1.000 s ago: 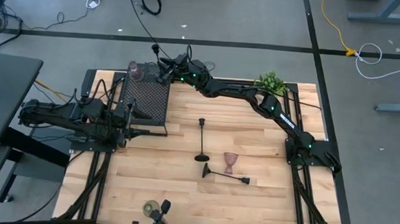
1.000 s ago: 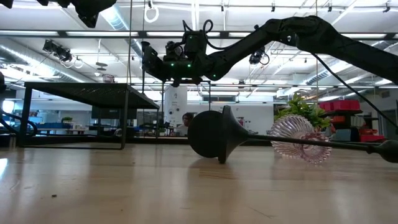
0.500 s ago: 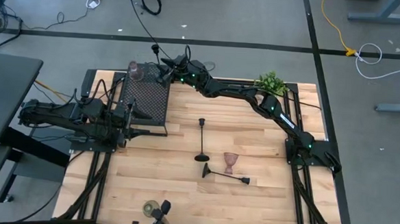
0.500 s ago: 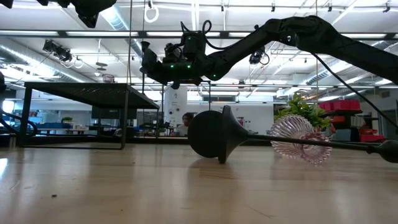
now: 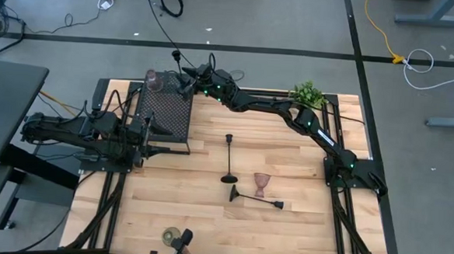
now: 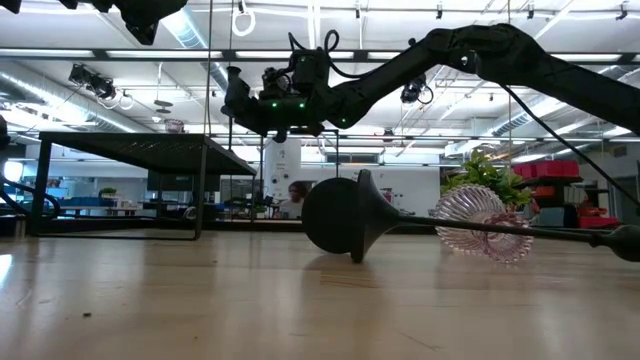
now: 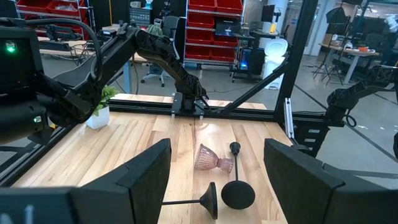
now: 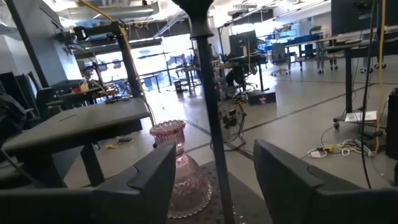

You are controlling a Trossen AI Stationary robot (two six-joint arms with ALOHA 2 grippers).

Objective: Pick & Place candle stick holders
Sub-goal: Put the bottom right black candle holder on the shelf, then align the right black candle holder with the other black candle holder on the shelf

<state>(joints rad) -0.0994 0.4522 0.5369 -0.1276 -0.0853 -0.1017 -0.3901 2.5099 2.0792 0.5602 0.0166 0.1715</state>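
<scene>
A thin black candle stick holder [image 8: 210, 106] stands upright by its base on the far right corner of the black mesh box [image 5: 165, 112]. My right gripper [image 8: 214, 149] is open, one finger on each side of the stem, clear of it; in the high view the right gripper [image 5: 184, 78] reaches in from the right. A pink glass holder [image 8: 177, 168] stands on the box's far left corner [image 5: 153, 80]. On the table are two lying black holders [image 5: 254, 197], a pink goblet [image 7: 213, 158] on its side and an olive-gold one [image 5: 173, 235]. My left gripper [image 7: 217, 180] waits open, level, near the box.
A small green potted plant [image 5: 308, 92] stands at the far right corner of the table. The mesh box takes up the far left part of the table. Bare wood [image 5: 206, 219] lies in the middle and toward the near edge. Dark frame rails [image 5: 339, 218] run along the sides.
My right gripper has opened around the black holder's stem and let it go, staying above the mesh box's far right corner. The holder stays upright on the box.
</scene>
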